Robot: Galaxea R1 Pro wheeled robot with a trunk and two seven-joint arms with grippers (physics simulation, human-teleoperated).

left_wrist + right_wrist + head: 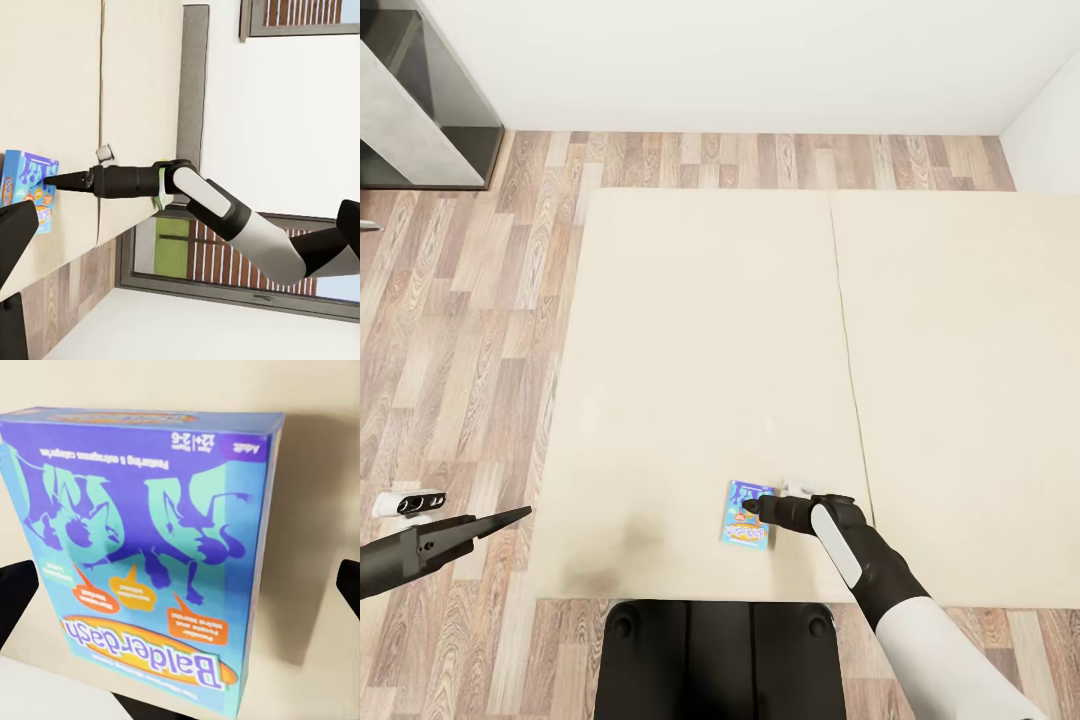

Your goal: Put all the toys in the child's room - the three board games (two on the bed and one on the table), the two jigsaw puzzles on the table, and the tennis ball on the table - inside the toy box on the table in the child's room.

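One board game [745, 520], a flat blue box printed "Balderdash", lies on the bed [710, 330] near the front edge, just left of the mattress seam. My right gripper [758, 508] is down at the box's upper right part. In the right wrist view the box [150, 547] sits between the two spread fingers [15, 592], so the gripper is open. The left wrist view shows the fingertips [52, 181] over the box [26, 184]. My left gripper [520, 517] hangs open over the floor left of the bed, holding nothing.
Wood-plank floor [470, 350] runs along the bed's left and far sides. A dark shelf unit [420, 90] stands at the far left against the white wall. The grey headboard [193, 75] and a window [225, 255] lie past the bed's right side. My base [720, 660] is at the bed's front edge.
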